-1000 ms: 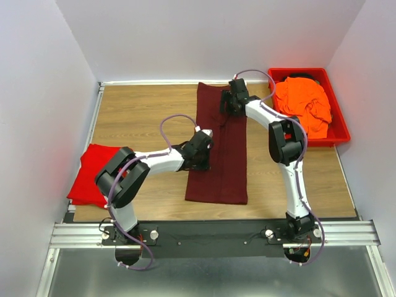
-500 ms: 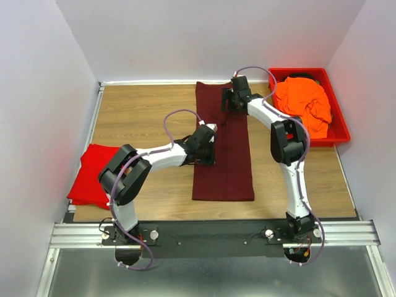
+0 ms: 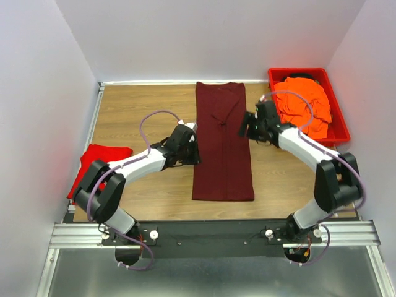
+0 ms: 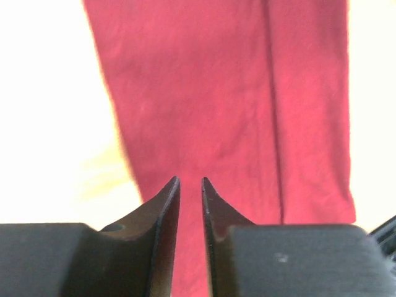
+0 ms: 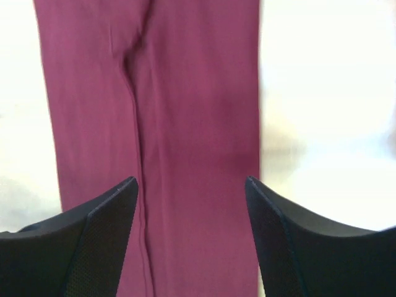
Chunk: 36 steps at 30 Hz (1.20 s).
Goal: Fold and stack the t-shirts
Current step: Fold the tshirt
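The dark maroon t-shirt [image 3: 223, 148] lies flat on the table as a long narrow strip running from back to front. My left gripper [image 3: 193, 150] is at the strip's left edge, about midway along. In the left wrist view my left gripper [image 4: 189, 180] hovers over the maroon shirt [image 4: 235, 93]; its jaws are closed to a thin slit and hold nothing. My right gripper [image 3: 244, 127] is at the strip's right edge, open and empty. In the right wrist view it [image 5: 192, 180] is above the shirt [image 5: 192, 93]. The bright red t-shirt [image 3: 102, 158] lies at the far left. The orange t-shirt [image 3: 303, 102] is bunched up.
The orange shirt sits in a rigid red plastic bin [image 3: 339, 133] at the back right corner. White walls close in the table on the left, back and right. My left arm partly covers the red shirt. Bare wood shows on both sides of the maroon strip.
The maroon strip shifted right and straightened. My right gripper left the collar area and moved forward to the strip's right edge. My left gripper drew back to the left edge.
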Motion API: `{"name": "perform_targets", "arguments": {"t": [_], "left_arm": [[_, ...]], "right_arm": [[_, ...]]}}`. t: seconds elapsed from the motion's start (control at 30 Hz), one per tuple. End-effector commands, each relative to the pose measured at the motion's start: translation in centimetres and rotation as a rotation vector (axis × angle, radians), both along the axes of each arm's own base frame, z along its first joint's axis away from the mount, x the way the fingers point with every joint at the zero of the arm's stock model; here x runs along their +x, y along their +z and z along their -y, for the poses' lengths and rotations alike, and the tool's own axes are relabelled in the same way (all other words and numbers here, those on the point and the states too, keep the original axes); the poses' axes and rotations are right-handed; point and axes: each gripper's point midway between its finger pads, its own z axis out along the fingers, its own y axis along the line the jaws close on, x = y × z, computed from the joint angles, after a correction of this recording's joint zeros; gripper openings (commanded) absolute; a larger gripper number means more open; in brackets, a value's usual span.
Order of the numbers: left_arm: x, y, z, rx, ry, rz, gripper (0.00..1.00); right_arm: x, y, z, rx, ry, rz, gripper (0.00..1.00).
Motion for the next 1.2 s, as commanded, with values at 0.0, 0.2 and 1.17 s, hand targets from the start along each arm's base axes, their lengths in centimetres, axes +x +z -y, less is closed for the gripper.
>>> {"name": "perform_targets", "arguments": {"t": [0.0, 0.2, 1.17], "left_arm": [[-3.3, -1.1, -1.1, -0.003, -0.053, -0.068, 0.32], [-7.4, -2.8, -2.2, -0.031, -0.098, -0.162, 0.38], [-14.4, -6.1, -3.3, -0.015, -0.184, -0.353, 0.43]], "right_arm": [[-9.0, -3.5, -0.4, 0.120, 0.020, -0.192, 0.75], [-17.4, -4.7, 0.5, 0.177, 0.031, -0.362, 0.61], [-29.2, -10.6, 2.6, 0.162, 0.022, -0.701, 0.44]]}}
